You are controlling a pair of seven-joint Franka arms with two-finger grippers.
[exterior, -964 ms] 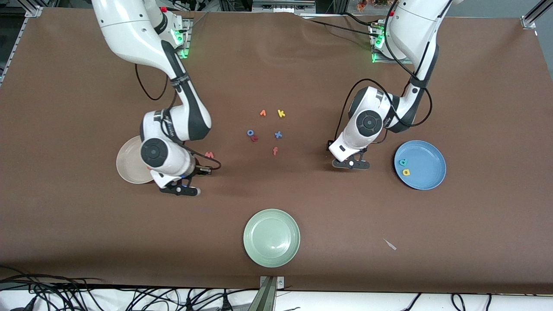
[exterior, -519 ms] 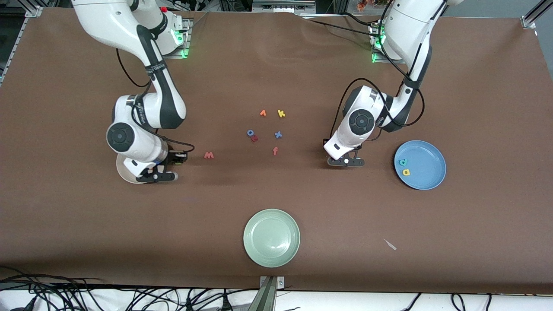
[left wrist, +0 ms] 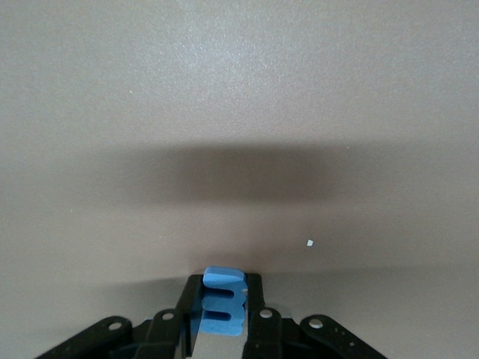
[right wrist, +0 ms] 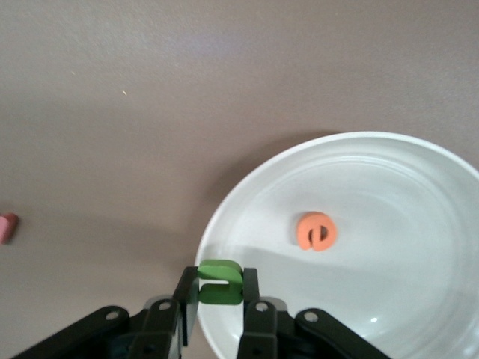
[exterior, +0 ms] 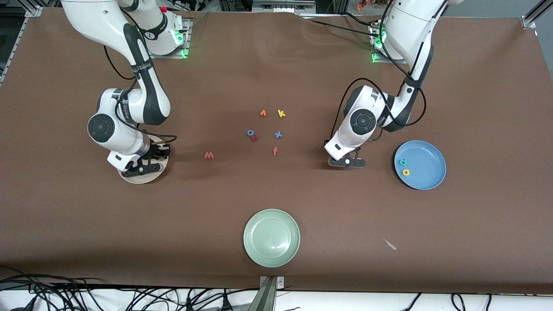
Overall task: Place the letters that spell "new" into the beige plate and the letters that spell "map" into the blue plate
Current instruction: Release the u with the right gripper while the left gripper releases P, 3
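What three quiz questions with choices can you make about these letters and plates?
1. Where is the orange e?
A in the beige plate
B in the blue plate
C in the left gripper

2. How many letters lie in the blue plate?
A one
B two
C three

3. How are the left gripper's jaws?
A open
B shut on the m
C shut on nothing

1 A: it lies inside the cream rim.
2 B: only p and a.
3 B: the jaws pinch the m.
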